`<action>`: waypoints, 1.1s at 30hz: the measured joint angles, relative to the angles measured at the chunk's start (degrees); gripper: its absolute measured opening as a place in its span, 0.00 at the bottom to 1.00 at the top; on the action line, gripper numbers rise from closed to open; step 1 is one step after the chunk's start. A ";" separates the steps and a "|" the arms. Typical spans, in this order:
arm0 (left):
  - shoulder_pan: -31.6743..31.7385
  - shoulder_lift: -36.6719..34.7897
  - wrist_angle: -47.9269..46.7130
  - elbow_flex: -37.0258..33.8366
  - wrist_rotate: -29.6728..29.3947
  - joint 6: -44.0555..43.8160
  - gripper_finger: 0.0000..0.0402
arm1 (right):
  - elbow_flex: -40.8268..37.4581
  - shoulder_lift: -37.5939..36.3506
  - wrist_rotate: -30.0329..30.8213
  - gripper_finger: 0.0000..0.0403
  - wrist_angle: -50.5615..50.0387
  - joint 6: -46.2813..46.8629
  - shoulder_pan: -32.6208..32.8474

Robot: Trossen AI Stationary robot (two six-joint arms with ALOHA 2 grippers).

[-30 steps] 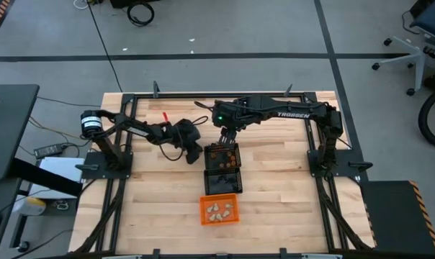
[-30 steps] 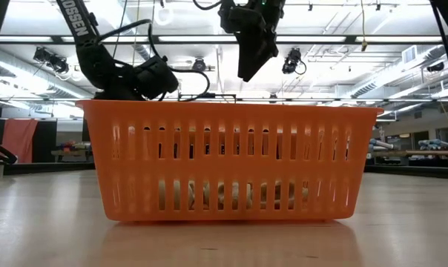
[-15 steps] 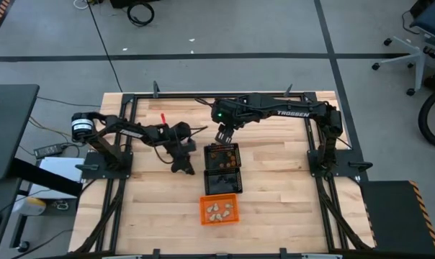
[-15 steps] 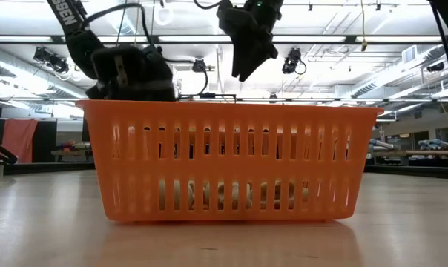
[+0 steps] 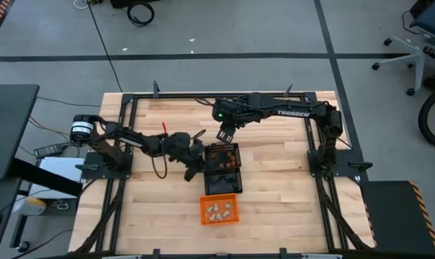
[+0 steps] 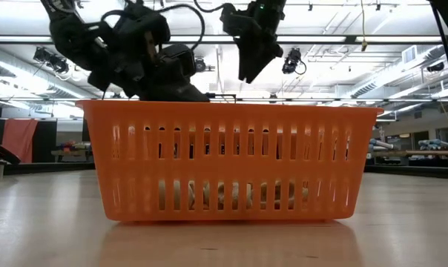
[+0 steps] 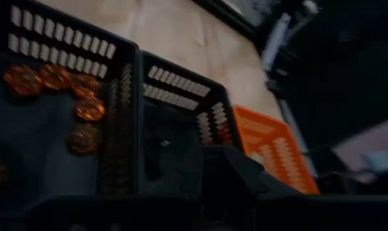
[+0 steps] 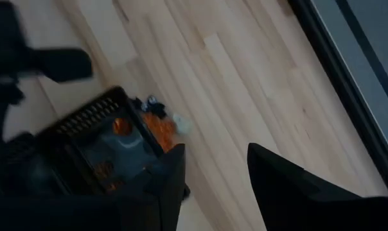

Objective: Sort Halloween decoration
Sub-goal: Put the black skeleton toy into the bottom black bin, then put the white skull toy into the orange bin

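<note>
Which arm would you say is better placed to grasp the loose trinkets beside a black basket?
Right: the right gripper hangs open near the loose trinkets; the left gripper is beside the middle basket.

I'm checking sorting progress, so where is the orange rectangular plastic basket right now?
In the high view, the orange rectangular plastic basket sits near the table's front edge, at the end of a row directly after two black mesh baskets.

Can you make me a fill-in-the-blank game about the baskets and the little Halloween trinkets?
1. The basket holding the cream-white trinkets is colored ____.
2. The three baskets stand in one ____.
3. The trinkets in the black mesh basket farthest from the orange one are colored ____.
4. The right pincer has its fingers ____.

Missing words: orange; row; orange; open
</note>
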 joint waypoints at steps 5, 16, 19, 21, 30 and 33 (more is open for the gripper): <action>-3.37 0.22 0.13 0.00 -8.25 1.05 0.14 | 0.00 0.00 0.14 0.43 -2.22 -1.38 -0.32; -1.48 -0.09 0.20 0.02 -8.61 3.31 0.42 | 0.02 -0.09 0.85 0.43 -1.69 -3.31 -1.61; 0.51 -0.35 0.49 0.07 -8.74 4.52 0.43 | -0.74 -0.20 -1.54 0.43 -0.23 -4.84 -2.73; 1.93 -0.68 -0.35 0.05 -8.77 4.07 0.43 | -2.27 -0.22 -4.67 0.42 1.17 -5.76 -3.86; 7.24 -6.03 -5.80 0.08 -10.72 4.19 0.38 | -10.56 -0.95 -8.50 0.41 1.03 -7.37 -7.22; 10.12 -6.56 -10.42 1.42 -11.45 3.81 0.38 | -12.22 -1.51 -9.73 0.41 2.37 -9.21 -7.89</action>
